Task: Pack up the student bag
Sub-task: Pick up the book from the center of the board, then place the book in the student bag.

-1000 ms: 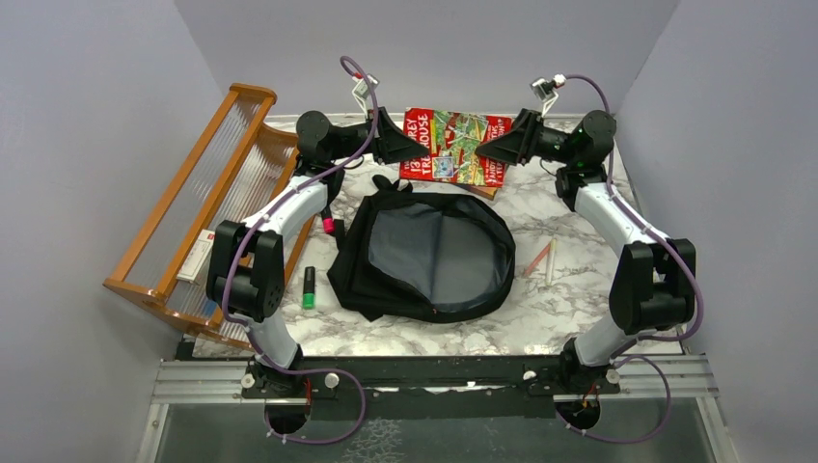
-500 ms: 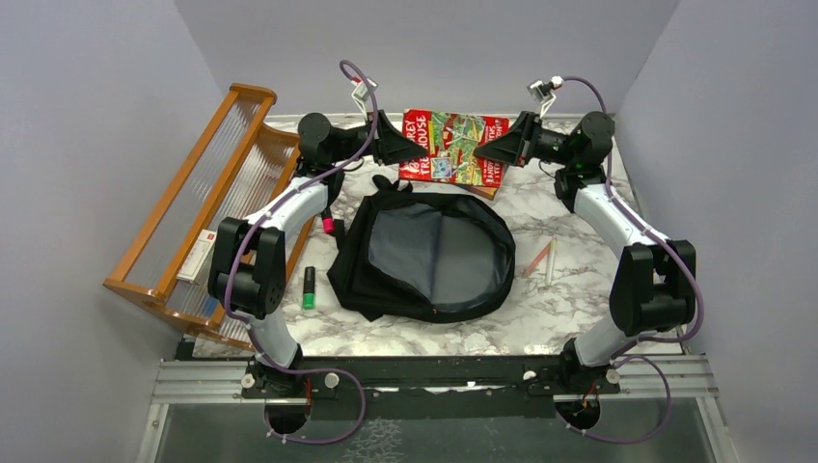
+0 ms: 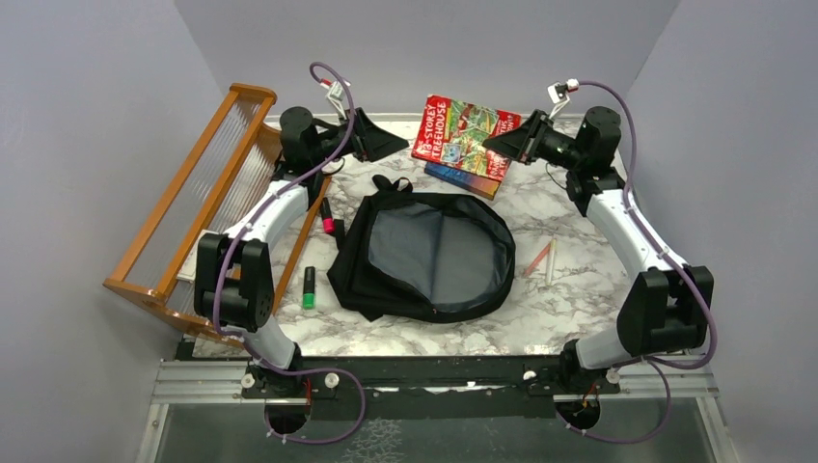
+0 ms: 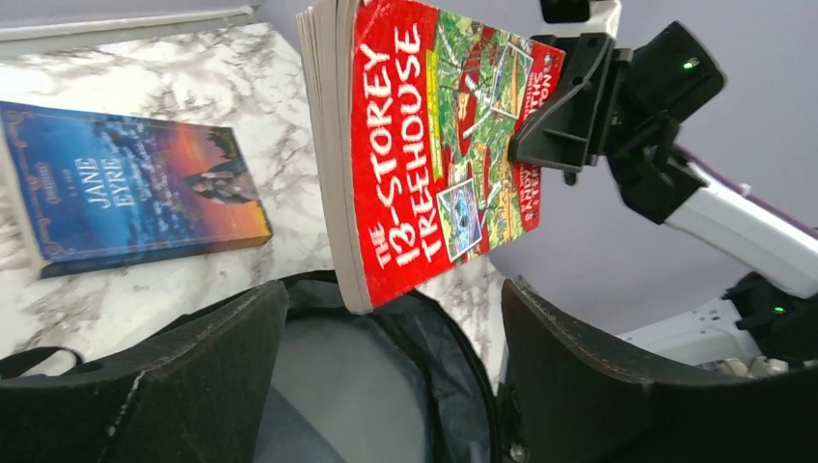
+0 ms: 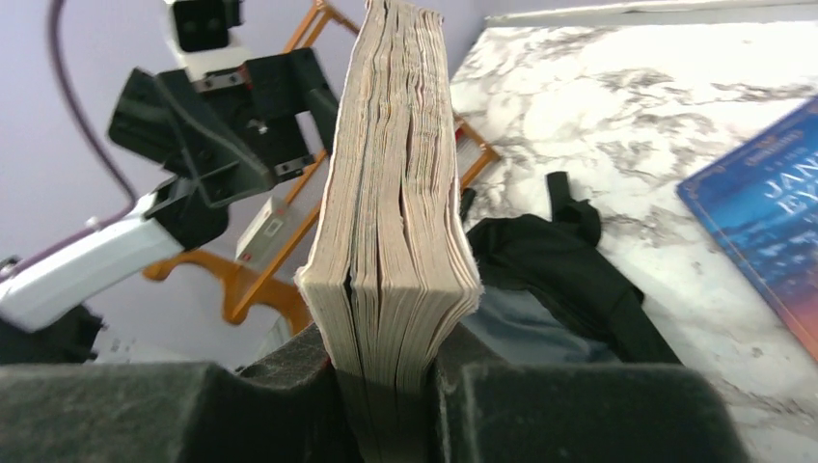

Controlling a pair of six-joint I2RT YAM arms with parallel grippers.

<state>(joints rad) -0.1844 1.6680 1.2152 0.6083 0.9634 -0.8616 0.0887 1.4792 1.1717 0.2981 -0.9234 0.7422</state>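
Marble surface in front of me, plain lilac-grey walls closing it in on three sides, a metal rail running along the near edge where both arms are bolted down. A wooden rack is leaning along the left side.

The bag is lying flat in the middle of the surface, mouth gaping, grey lining facing up, its small loop pointing to the far wall.

Over at the far side the right arm is holding a red book up off the marble: the right jaws are clamping it by one edge, cover tilted, pages fanning slightly. A blue book is lying flat just under and behind it, near the bag's far rim.

The left arm is reaching along the rack, and the left jaws are standing wide open, gripping nothing, pointing at the red book's free edge and near it without touching.

A pink marker is lying between the left arm and the bag, a green marker nearer to me, just beside the bag. On the right, two thin sticks, one reddish, one pale, are lying between the bag and the right arm.
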